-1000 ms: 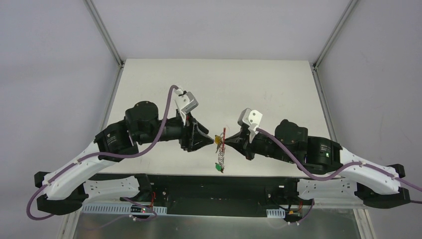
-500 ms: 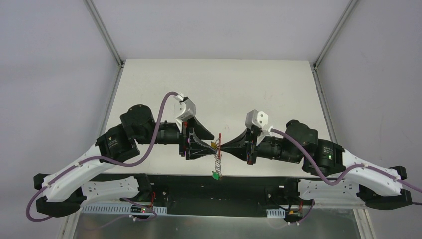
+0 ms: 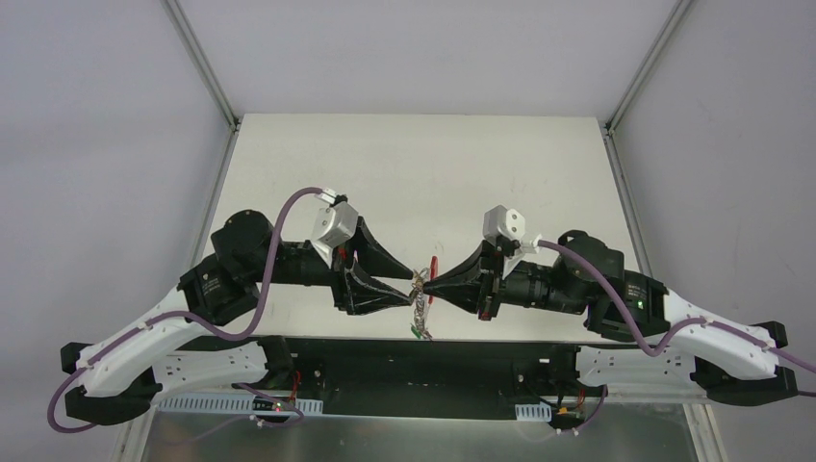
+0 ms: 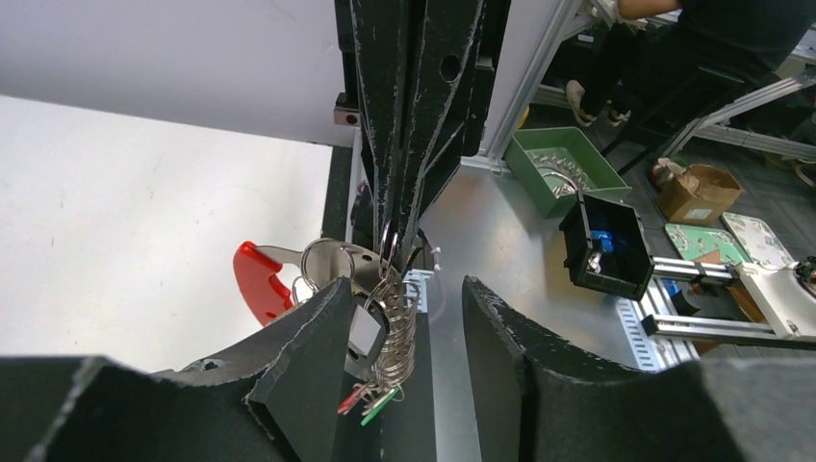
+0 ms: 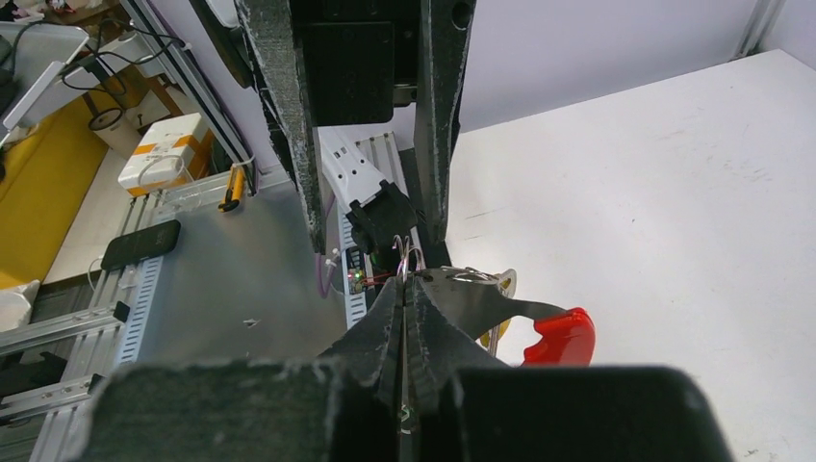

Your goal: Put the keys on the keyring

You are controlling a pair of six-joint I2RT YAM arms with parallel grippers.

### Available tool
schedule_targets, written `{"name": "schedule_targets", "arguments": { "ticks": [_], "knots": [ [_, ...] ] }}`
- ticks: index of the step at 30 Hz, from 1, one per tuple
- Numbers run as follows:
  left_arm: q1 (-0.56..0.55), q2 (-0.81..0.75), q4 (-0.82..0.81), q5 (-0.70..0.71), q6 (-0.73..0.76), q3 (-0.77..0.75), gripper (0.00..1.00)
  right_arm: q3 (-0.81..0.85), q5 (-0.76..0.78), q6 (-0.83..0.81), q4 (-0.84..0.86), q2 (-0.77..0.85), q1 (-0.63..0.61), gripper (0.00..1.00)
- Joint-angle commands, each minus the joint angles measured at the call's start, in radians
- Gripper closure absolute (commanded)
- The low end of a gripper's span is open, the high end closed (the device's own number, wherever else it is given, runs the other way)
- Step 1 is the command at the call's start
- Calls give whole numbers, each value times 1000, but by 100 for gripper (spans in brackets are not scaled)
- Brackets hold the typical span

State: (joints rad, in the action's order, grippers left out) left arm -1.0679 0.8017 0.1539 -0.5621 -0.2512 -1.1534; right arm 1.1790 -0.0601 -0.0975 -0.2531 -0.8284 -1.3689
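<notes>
Two arms are meeting tip to tip over the near edge of the table (image 3: 414, 173), and the keyring (image 3: 420, 294) is hanging in the air between them. Nearest in the left wrist view, the left gripper (image 4: 406, 289) is standing with its fingers apart, a clear gap showing between them. The keyring's silvery row of loops (image 4: 395, 322) is hanging in that gap, touching neither finger. Thin green and red tags of the keys (image 4: 370, 402) are poking out under the loops, too small to count. Just beyond, the keyring's red arc (image 4: 258, 281) is sticking out sideways over the white tabletop. Beyond that, the right gripper (image 5: 408, 284) is pointing in from the opposite side with its fingers pressed together, pinching a thin wire loop at the top of the keyring. Farther off, past the table edge, a green bin (image 4: 568, 168) and a black box (image 4: 606, 252) are sitting on a metal bench.
</notes>
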Motion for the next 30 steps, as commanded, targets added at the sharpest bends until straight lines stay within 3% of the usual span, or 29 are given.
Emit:
{"name": "schedule_targets", "arguments": {
  "ticks": [1,9,17,30],
  "knots": [
    [-10,-16,-94,-43,-15,16,56,13,-22,29,117,4,-5,100],
    [-10,-24,-126,-46,-23,34,59,35,-48,32,123,-24,-6,100],
    [-10,-21,-149,-70,-36,41,72,39,-50,24,133,-25,-5,100],
    [-10,-19,-148,-64,-42,56,80,34,-60,16,158,-15,-6,100]
  ]
}}
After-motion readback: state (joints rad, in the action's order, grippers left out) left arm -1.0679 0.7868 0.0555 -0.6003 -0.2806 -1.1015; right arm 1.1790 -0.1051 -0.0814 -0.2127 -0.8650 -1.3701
